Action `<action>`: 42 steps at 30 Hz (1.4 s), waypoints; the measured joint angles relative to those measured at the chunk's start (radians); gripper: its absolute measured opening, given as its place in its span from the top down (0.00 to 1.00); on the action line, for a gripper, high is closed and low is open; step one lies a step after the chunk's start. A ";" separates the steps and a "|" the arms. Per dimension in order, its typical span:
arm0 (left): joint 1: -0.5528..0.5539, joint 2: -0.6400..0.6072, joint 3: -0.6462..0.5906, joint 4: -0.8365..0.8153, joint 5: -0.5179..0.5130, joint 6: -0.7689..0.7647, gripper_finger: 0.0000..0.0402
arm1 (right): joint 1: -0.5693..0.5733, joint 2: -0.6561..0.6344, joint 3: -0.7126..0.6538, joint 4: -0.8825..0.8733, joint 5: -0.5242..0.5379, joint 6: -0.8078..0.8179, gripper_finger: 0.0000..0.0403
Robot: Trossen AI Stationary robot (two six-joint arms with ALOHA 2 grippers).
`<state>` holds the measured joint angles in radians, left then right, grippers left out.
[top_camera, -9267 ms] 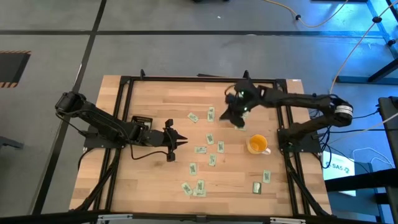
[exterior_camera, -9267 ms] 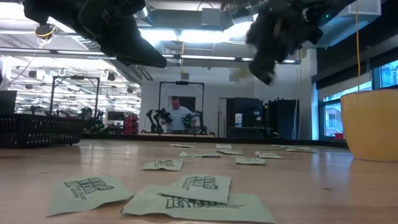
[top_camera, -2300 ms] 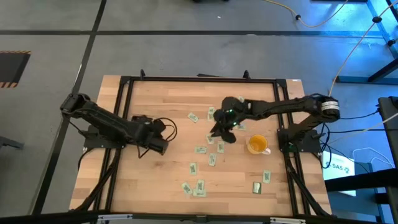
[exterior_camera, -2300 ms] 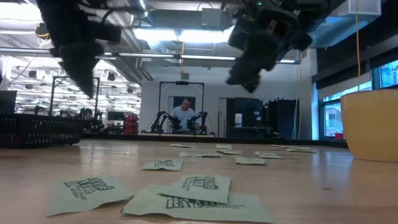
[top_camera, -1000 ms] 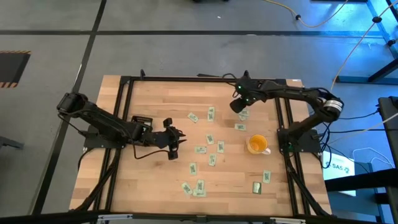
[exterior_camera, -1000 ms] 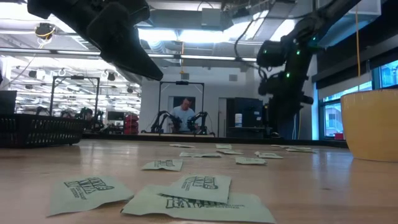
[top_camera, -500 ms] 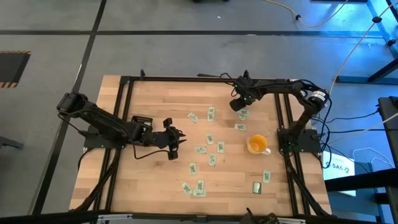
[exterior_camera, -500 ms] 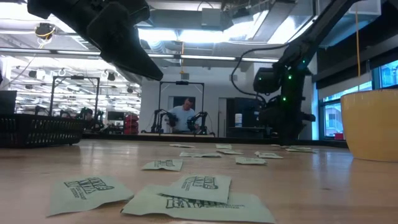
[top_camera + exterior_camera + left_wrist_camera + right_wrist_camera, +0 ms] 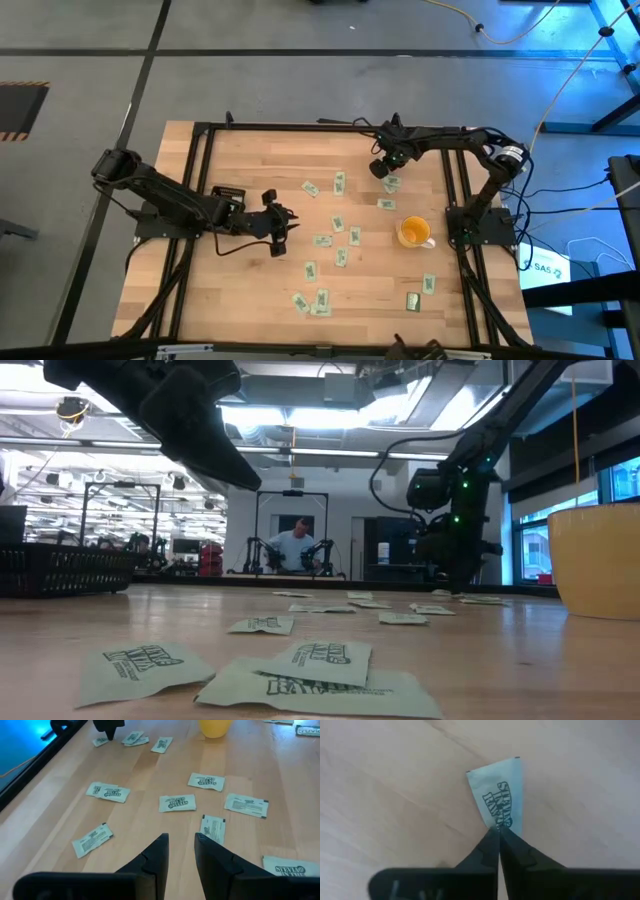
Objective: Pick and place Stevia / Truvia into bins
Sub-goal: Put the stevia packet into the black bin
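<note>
Several pale green Stevia sachets (image 9: 338, 222) lie flat, scattered over the wooden table; more show in the left wrist view (image 9: 177, 803) and close to the low camera (image 9: 320, 660). My right gripper (image 9: 378, 170) is down at the table near its far right part, shut on one sachet (image 9: 497, 795). My left gripper (image 9: 283, 218) hovers open above bare wood left of the scattered sachets, its fingers (image 9: 180, 842) a little apart. The black bin (image 9: 228, 191) sits by the left arm, partly hidden by it, and shows as a low mesh wall (image 9: 60, 572). My right gripper pinches one sachet by the middle of a short end (image 9: 496, 824), between its two fingertips (image 9: 487, 842). The fingers come from above, pointing down, and lie along the sachet. The rest of it spreads flat, away from the fingers; whether it still rests on the wood, I cannot tell.
A yellow cup (image 9: 413, 232) stands right of the middle sachets, large at the low view's right edge (image 9: 595, 560). Two more sachets (image 9: 392, 183) lie beside the right gripper. A black frame rail (image 9: 455, 180) borders the table. A person sits far behind the table (image 9: 293, 545).
My right gripper has come down from well above the table to the tabletop at the far right sachets, moving across the table as well, while its arm has folded back toward the right edge.
</note>
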<state>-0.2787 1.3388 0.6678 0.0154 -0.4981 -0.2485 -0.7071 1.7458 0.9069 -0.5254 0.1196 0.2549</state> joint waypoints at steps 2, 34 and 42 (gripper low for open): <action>0.000 0.000 0.000 -0.007 -0.005 0.000 0.78 | 0.001 -0.011 -0.001 0.008 -0.001 -0.014 0.99; 0.068 0.000 0.001 0.198 0.226 0.137 0.74 | 0.602 -0.106 -0.003 0.914 -0.983 0.038 1.00; 0.068 0.000 0.001 0.366 0.441 0.245 0.68 | 0.627 -0.106 -0.003 0.937 -0.977 0.064 1.00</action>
<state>-0.2111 1.3392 0.6685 0.3810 -0.0572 -0.0040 -0.0799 1.6394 0.9041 0.4116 -0.8576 0.3191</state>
